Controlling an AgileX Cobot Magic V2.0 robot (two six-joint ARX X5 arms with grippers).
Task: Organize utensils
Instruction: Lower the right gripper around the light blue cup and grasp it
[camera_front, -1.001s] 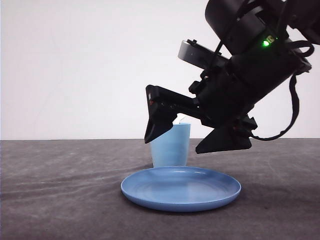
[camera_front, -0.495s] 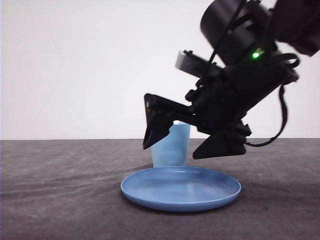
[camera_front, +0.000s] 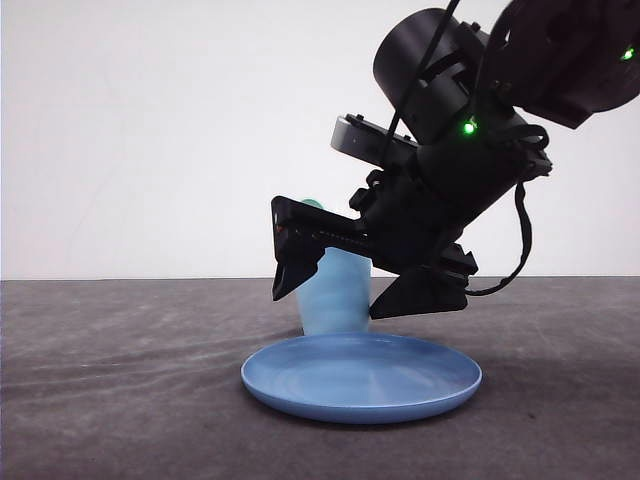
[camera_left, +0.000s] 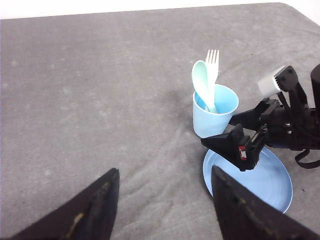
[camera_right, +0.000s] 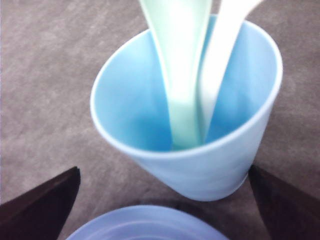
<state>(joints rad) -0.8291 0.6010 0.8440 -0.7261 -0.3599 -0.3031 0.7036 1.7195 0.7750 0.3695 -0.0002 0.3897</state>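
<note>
Both utensils stand in the cup, right gripper spread and empty beside it.

Front view: the right gripper (camera_front: 362, 283) hangs low over the plate (camera_front: 361, 377), jaws wide apart and holding nothing, straddling the cup (camera_front: 340, 296); a sliver of the spoon (camera_front: 312, 204) peeks above the near finger. Left wrist view: the fork (camera_left: 213, 67) and spoon (camera_left: 202, 85) lean together in the cup (camera_left: 214, 117), handles down, heads up, long axes near upright and tilted away from the right gripper (camera_left: 250, 131), which sits just beside the cup, over the plate's (camera_left: 272, 186) edge. The left gripper (camera_left: 164, 207) is released, empty, and well back, so the right arm is far nearer. Right wrist view: the cup (camera_right: 200, 170) sits dead ahead between the parted fingers (camera_right: 42, 200), spoon (camera_right: 180, 75) and fork (camera_right: 220, 60) resting inside. My read: the sorting looks done.
</note>
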